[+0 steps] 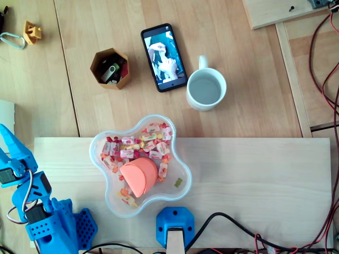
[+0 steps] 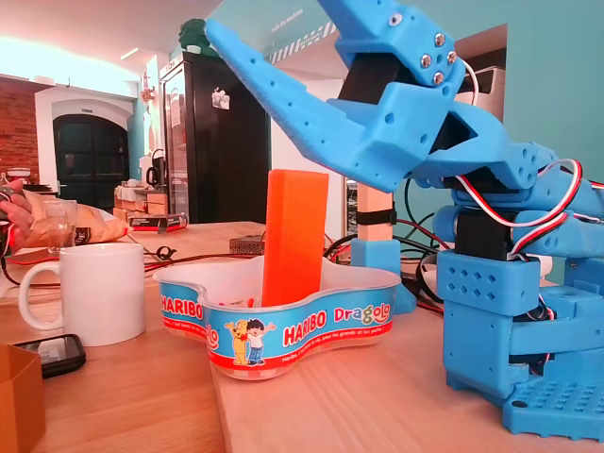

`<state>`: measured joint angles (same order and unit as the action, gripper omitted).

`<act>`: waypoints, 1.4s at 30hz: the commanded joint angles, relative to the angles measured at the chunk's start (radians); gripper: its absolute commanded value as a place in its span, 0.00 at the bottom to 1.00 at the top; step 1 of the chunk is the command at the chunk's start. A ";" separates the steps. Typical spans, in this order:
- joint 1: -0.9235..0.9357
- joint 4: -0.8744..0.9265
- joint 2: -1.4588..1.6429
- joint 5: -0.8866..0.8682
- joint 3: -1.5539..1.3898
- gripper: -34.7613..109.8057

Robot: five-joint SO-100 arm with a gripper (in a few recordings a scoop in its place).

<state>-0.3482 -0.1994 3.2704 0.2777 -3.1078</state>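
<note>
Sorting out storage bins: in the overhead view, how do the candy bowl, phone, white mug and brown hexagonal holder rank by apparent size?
1. Candy bowl, clearly the largest.
2. Phone, the longest of the rest.
3. White mug and hexagonal holder look about alike, so I won't rank them.

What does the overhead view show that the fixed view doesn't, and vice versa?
Overhead adds: wrapped candies in the bowl, USB sticks in the hexagonal holder, the interior of the mug, the lit screen of the phone. Fixed view adds: the Haribo label on the bowl wall, the tool raised, jaws apart, holding nothing, a person's hand at the left edge. Shared: bowl, upright orange piece in it, mug, phone, blue arm.
</note>
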 commanded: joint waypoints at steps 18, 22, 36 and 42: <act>-0.017 -0.020 0.025 -0.008 -0.018 0.38; -0.017 -0.014 -0.034 -0.023 0.054 0.39; 0.140 0.511 -0.330 -0.422 0.578 0.38; 0.215 1.028 -0.397 -0.497 0.882 0.38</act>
<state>-0.1534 0.5952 2.8670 -0.1948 -2.3792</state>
